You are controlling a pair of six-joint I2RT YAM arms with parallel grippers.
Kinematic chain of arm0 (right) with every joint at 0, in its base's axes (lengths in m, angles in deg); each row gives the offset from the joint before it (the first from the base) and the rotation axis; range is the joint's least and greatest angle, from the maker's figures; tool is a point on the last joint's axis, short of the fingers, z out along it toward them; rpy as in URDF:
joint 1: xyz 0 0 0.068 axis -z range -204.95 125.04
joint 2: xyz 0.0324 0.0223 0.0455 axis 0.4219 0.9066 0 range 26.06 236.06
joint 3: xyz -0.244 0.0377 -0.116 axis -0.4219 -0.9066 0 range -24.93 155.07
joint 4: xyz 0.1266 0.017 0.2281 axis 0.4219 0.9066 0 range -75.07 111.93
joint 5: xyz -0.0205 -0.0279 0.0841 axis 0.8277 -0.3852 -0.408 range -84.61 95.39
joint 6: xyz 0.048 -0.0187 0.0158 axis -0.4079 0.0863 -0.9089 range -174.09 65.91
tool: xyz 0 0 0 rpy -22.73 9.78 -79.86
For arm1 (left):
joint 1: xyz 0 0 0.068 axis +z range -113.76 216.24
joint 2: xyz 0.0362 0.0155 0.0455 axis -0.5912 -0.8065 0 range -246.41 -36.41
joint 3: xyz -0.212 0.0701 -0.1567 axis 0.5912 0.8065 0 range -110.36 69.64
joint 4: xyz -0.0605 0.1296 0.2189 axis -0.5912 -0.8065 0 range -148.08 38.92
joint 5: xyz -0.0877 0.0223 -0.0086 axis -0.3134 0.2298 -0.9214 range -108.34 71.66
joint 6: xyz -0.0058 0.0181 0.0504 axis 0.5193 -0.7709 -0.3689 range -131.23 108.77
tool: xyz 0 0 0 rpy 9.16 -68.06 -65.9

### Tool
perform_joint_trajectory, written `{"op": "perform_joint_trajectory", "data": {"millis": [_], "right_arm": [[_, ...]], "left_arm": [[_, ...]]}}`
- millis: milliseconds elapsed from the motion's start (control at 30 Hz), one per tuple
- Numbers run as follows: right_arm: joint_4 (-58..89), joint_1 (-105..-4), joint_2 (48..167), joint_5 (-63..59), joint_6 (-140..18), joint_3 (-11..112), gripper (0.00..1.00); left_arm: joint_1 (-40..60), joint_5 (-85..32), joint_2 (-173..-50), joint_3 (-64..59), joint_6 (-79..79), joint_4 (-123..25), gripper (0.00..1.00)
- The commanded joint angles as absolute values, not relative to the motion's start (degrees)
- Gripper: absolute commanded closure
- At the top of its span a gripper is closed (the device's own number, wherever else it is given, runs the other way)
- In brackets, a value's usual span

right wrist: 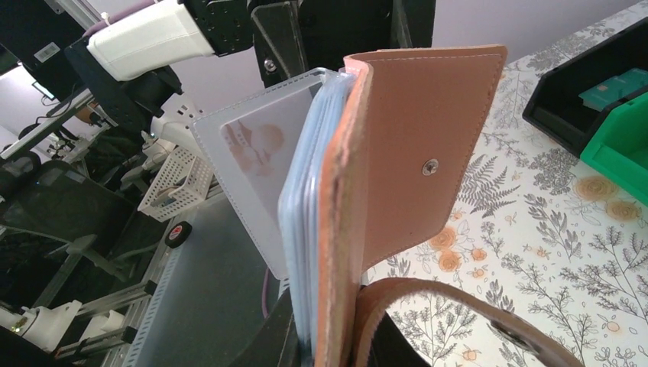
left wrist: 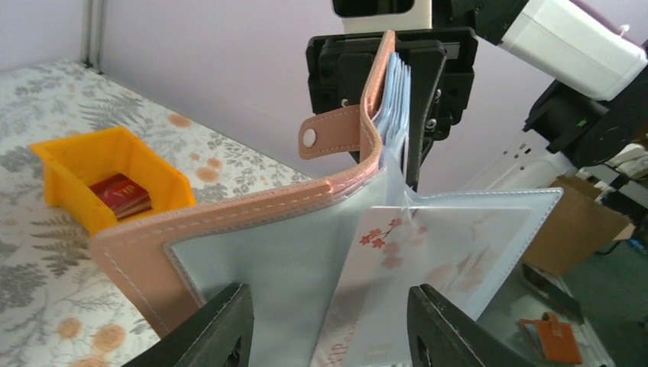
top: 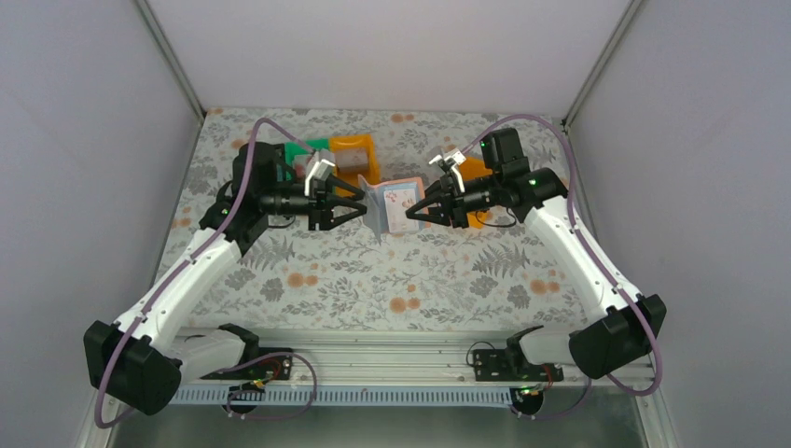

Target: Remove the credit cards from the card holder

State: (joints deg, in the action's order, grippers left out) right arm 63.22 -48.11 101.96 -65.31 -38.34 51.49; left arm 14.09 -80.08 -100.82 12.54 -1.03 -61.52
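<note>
One card holder (left wrist: 252,229) clamped in right hand (top: 415,213); left hand (left wrist: 328,306) open around the holder's sleeves (left wrist: 382,264); orange bin (left wrist: 72,149) beyond holds red cards (left wrist: 121,195).

The card holder (left wrist: 134,260) is brownish-pink outside with pale stitching along its edges, its sleeves (left wrist: 260,267) are pale blue-grey, and the whitish card (left wrist: 382,256) in one sleeve carries a pink blossom print. The surface (top: 373,280) is pale grey, patterned with grey fern leaves and orange flowers. An orange bin (left wrist: 76,160) holds a dark red card (left wrist: 121,195), and a green bin (right wrist: 623,145) sits beside a black bin (right wrist: 565,84).
</note>
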Motion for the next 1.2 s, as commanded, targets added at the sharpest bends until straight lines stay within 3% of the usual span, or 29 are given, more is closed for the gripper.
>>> {"op": "perform_joint_trajectory", "data": {"millis": [0,200,433,767,900,1167], "right_arm": [[62.09,-47.98,101.65,-68.73,-37.77,54.13,0.96],[59.60,-48.03,101.79,-68.40,-40.14,53.76,0.96],[60.45,-47.98,100.28,-67.95,-38.96,53.71,0.96],[62.83,-47.98,99.56,-69.94,-37.03,56.36,0.96],[63.39,-47.98,99.36,-69.94,-36.73,56.98,0.96],[63.96,-47.98,99.95,-69.37,-36.39,57.19,0.96]], "left_arm": [[11.50,-81.29,-100.10,11.52,-3.13,-60.82,0.46],[9.70,-77.06,-101.43,9.22,-2.05,-62.06,0.45],[13.14,-83.31,-101.32,3.21,-7.91,-70.39,0.43],[21.91,-89.57,-99.82,-0.54,-17.24,-78.42,0.01],[24.39,-88.35,-99.55,1.39,-21.10,-80.80,0.00],[21.95,-92.58,-99.13,7.66,-12.87,-69.80,0.00]]}}
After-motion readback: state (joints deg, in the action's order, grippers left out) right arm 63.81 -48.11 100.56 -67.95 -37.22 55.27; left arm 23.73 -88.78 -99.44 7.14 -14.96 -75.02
